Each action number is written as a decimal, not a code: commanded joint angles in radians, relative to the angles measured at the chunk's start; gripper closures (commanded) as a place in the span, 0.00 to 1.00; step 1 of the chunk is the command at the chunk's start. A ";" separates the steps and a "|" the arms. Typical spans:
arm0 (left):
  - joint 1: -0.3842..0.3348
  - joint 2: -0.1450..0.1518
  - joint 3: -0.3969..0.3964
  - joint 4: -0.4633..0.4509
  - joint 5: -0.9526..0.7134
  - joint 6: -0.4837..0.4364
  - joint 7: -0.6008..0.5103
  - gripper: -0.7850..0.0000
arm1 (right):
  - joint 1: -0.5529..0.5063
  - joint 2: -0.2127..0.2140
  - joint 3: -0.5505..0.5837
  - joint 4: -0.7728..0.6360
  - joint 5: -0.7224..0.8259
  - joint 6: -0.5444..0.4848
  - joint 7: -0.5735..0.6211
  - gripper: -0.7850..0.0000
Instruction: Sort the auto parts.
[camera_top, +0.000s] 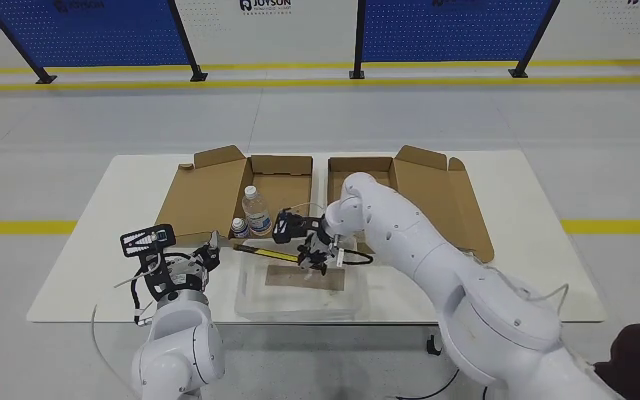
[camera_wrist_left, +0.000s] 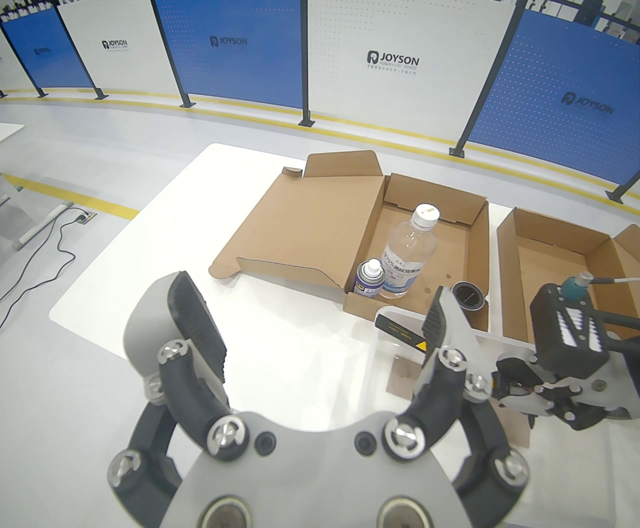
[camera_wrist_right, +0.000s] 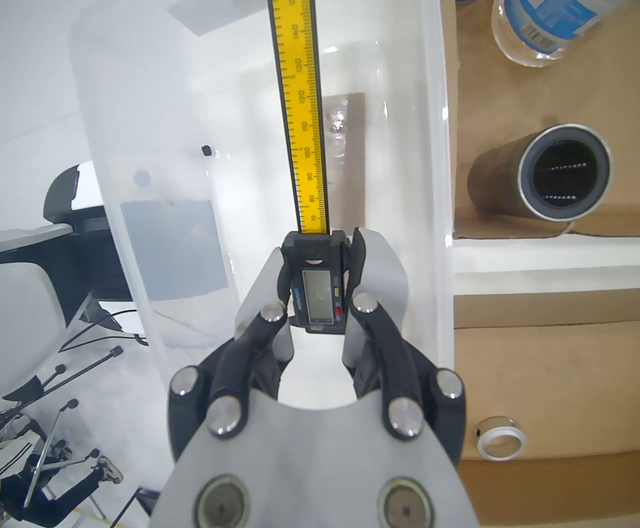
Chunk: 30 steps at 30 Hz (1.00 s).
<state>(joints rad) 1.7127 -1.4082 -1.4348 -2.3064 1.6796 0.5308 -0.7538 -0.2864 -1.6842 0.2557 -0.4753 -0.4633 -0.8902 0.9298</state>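
My right gripper (camera_wrist_right: 320, 250) is shut on the display head of a digital caliper (camera_wrist_right: 302, 125), a black tool with a yellow scale. It holds the caliper (camera_top: 268, 254) level above a clear plastic bin (camera_top: 250, 300) at the table's front. A brown flat plate (camera_top: 300, 278) lies in the bin under the caliper. My left gripper (camera_wrist_left: 320, 320) stands open with nothing between its fingers, above the bare table to the left of the bin. In the top view the left gripper (camera_top: 200, 262) sits near the caliper's free end.
Two open cardboard boxes stand behind the bin. The left box (camera_top: 215, 195) holds a water bottle (camera_wrist_left: 407, 255), a small spray can (camera_wrist_left: 369, 280) and a dark metal cylinder (camera_wrist_right: 540, 180). The right box (camera_top: 440, 200) holds a small white ring (camera_wrist_right: 500, 437).
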 joint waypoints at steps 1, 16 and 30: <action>0.000 0.000 0.000 0.000 0.000 0.000 0.000 0.00 | -0.005 0.020 0.009 -0.035 0.007 0.011 0.011 1.00; 0.000 0.000 0.000 0.000 0.000 0.000 0.000 0.00 | -0.159 0.246 0.229 -0.486 0.057 0.165 0.038 1.00; 0.000 0.000 0.000 0.000 0.000 0.000 0.000 0.00 | -0.484 0.431 0.576 -0.853 0.146 0.318 0.041 1.00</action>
<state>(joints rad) 1.7127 -1.4082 -1.4348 -2.3064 1.6796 0.5308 -0.7538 -0.7509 -1.2600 0.8114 -1.3133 -0.3267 -0.5716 0.9754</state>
